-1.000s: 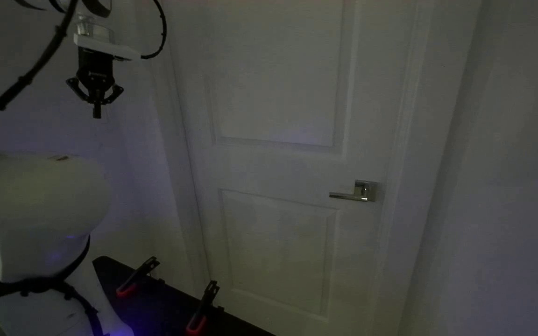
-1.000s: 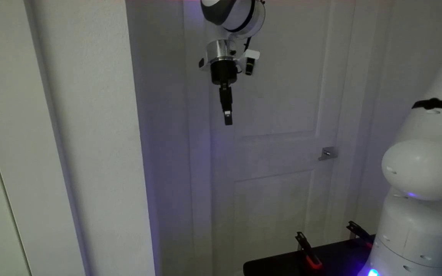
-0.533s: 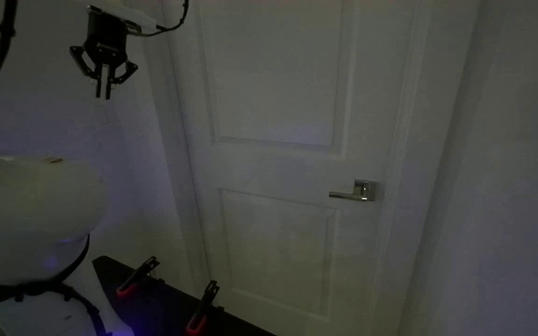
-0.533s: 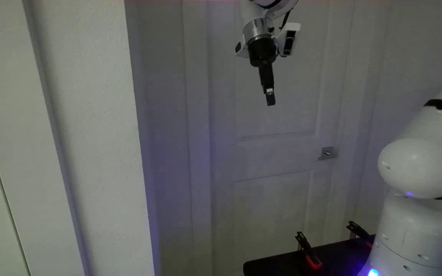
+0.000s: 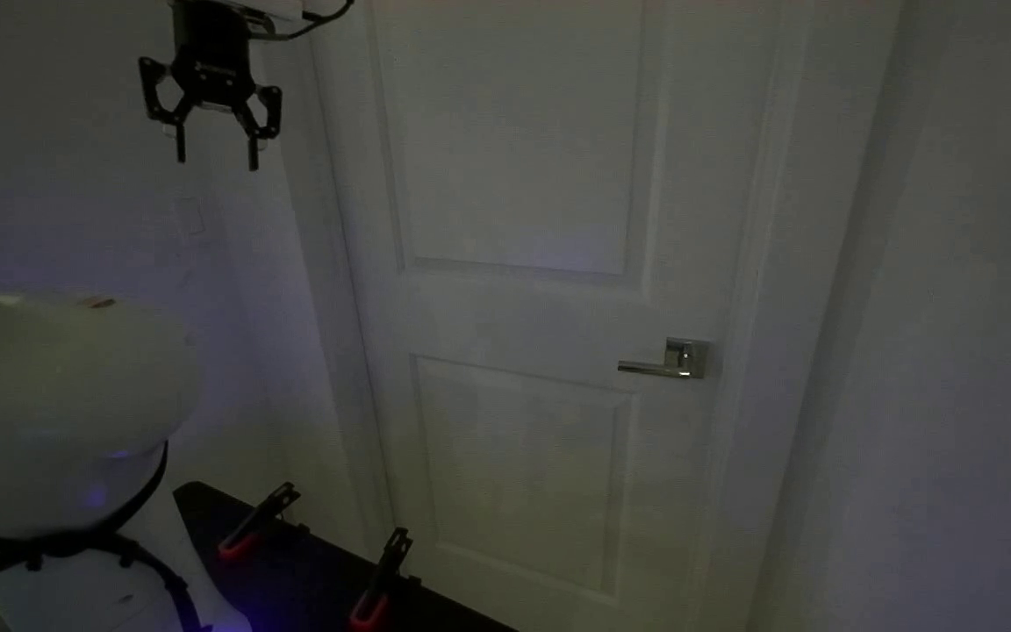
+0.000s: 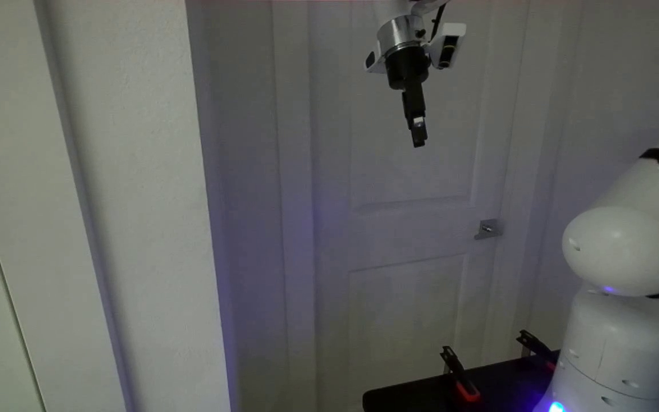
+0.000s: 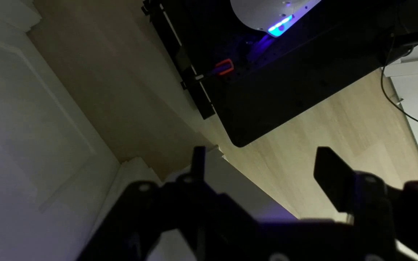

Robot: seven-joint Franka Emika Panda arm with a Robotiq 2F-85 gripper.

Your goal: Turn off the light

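And the 2 fingers (image 5: 254, 154) stand well apart, tips pointing down, with the switch (image 5: 190, 216) on the wall (image 5: 75, 175) showing below them in an exterior view, the table (image 5: 295, 579) far beneath!

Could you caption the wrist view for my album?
Wrist view in dim light: the open tool, with a black tabletop, red-trimmed clamp and floor beyond.

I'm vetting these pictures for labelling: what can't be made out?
Switch: too small and dim to read its position, in an exterior view.
Fingers: blurred, in the wrist view.
Arm: links cut off by frame edges, in both exterior views.
One clamp: handle end hidden by the base, in an exterior view.
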